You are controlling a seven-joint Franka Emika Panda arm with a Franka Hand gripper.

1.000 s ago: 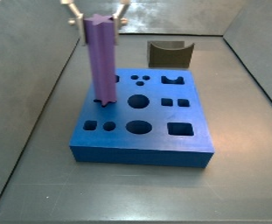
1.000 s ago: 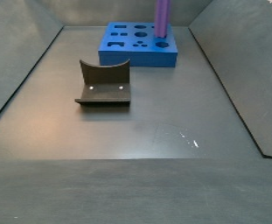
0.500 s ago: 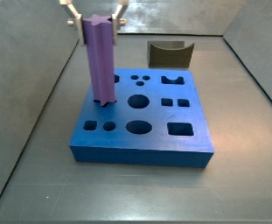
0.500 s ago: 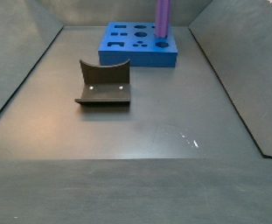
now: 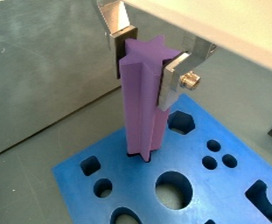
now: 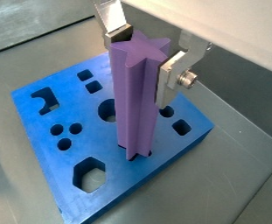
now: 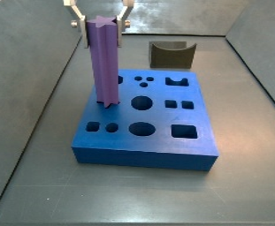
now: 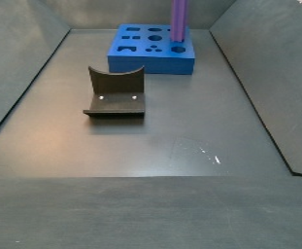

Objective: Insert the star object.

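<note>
The purple star object (image 7: 104,62) stands upright with its lower end in a star-shaped hole near the middle of one edge of the blue block (image 7: 140,152). My gripper (image 7: 101,19) is shut on the star object's top end, one silver finger on each side. Both wrist views show the star object (image 5: 144,105) (image 6: 136,96) between the fingers (image 5: 117,54), with the gripper (image 5: 144,74) (image 6: 142,57) above the blue block (image 5: 132,172) (image 6: 103,144). In a side view the star object (image 8: 181,19) rises from the blue block (image 8: 147,64); the gripper is cut off there.
A small dark brown curved block (image 8: 115,92) (image 7: 169,53) lies on the grey floor apart from the blue block. The block's other holes are of several shapes. Sloped grey walls (image 7: 34,132) surround the floor.
The star object and the blue block have shifted slightly together. The gripper has hardly moved.
</note>
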